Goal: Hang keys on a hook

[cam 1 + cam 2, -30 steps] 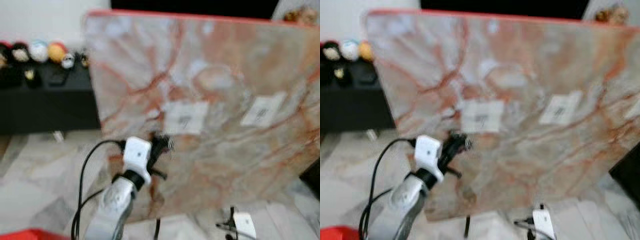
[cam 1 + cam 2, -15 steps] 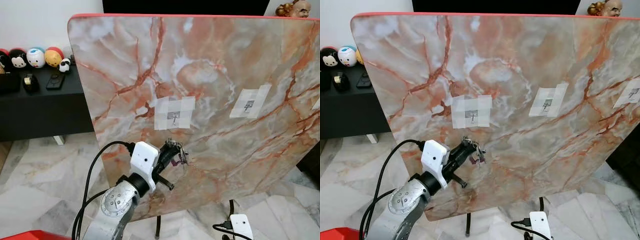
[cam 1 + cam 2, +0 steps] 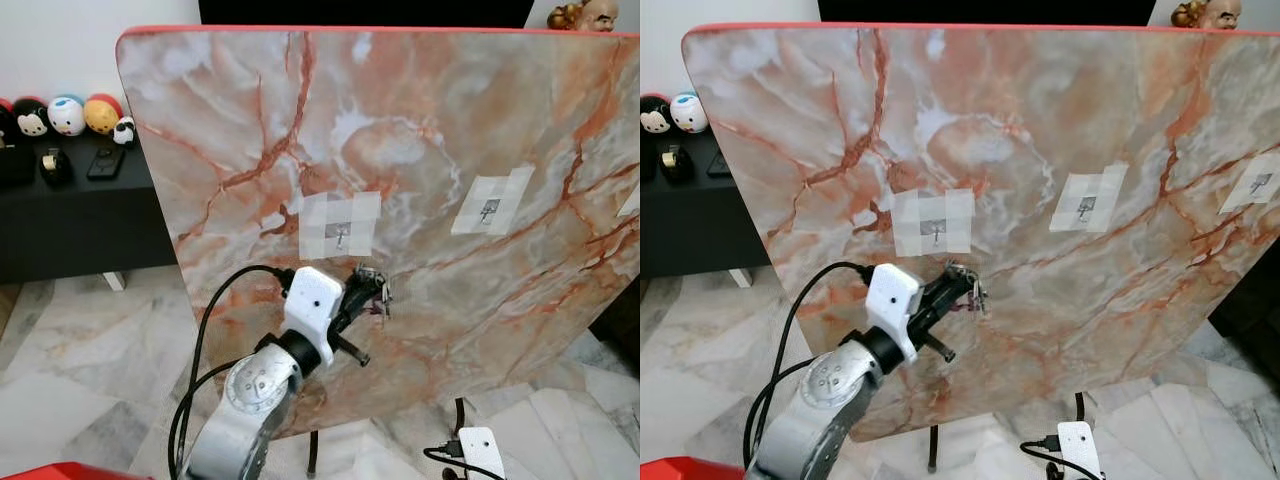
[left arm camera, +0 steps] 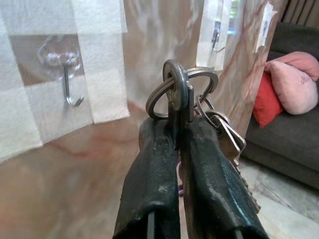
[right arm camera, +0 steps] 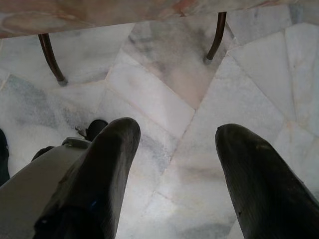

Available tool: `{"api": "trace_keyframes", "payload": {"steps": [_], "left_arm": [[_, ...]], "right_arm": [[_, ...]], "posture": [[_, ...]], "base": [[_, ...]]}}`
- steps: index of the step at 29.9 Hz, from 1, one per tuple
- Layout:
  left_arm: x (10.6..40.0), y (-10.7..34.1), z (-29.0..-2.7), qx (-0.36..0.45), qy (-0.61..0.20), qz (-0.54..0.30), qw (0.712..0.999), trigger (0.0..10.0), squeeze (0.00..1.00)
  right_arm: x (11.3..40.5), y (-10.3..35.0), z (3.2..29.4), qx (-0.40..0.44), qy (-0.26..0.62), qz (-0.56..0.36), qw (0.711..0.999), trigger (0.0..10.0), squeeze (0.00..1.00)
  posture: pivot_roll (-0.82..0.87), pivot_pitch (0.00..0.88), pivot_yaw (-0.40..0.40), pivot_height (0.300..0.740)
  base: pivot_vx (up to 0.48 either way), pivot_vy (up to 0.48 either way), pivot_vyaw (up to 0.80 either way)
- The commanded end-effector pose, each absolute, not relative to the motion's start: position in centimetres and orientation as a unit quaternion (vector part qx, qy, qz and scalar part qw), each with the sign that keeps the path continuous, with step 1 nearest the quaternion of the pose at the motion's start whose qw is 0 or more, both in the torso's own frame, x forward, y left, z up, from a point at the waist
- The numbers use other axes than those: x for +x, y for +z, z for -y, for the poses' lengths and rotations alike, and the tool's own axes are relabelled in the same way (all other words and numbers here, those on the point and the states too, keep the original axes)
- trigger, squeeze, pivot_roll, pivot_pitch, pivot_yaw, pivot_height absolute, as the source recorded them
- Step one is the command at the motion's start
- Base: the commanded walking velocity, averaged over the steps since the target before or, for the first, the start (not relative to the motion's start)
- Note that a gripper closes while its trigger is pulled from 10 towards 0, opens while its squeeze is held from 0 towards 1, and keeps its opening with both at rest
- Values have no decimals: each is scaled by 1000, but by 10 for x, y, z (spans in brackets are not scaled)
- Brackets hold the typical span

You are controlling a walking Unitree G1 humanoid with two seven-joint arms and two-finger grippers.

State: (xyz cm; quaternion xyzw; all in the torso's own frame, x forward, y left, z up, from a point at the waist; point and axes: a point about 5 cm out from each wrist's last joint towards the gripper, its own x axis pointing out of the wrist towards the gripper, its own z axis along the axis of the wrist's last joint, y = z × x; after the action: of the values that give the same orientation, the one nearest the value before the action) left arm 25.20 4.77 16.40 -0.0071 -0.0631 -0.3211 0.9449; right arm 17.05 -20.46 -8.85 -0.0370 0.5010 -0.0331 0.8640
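The left gripper point(image 4: 180, 129) is raised in front of the upright marble board point(image 3: 450, 130), its two black fingers point(image 4: 149, 184) pinched tight on a bunch of keys point(image 4: 219, 124) by the key ring point(image 4: 179, 92). The keys hang just below and beside the small metal hook point(image 4: 67, 82) on its taped patch point(image 3: 340, 224). The right gripper point(image 5: 174, 164) hangs low over the marble floor point(image 5: 164, 99), fingers spread apart.

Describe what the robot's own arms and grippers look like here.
The left arm is a rounded silver metal tube with black cables looping beside it and a white boxy camera module at the wrist. The left gripper has two long, matte black, scuffed fingers. The right gripper has matching thick black fingers with rounded tips.
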Motion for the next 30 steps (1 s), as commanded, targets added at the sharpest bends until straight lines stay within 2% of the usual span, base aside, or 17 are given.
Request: {"api": "trace_keyframes", "payload": {"steps": [1, 8, 30], "left_arm": [[256, 169, -46, -5, -305, 70, 950, 10000, 0], [262, 169, -53, -9, -265, 64, 962, 10000, 0], [268, 161, -66, -41, -220, 29, 974, 10000, 0]], "right_arm": [[172, -88, 206, -40, -36, -501, 864, 10000, 0], [172, -88, 206, -43, -33, -502, 863, 10000, 0], [172, -87, 208, -56, -29, -505, 861, 10000, 0]], "posture": [[85, 0, -104, 740], [87, 0, -104, 740], [88, 0, -110, 740]], "base": [[0, 0, 0], [0, 0, 0], [0, 0, 0]]}}
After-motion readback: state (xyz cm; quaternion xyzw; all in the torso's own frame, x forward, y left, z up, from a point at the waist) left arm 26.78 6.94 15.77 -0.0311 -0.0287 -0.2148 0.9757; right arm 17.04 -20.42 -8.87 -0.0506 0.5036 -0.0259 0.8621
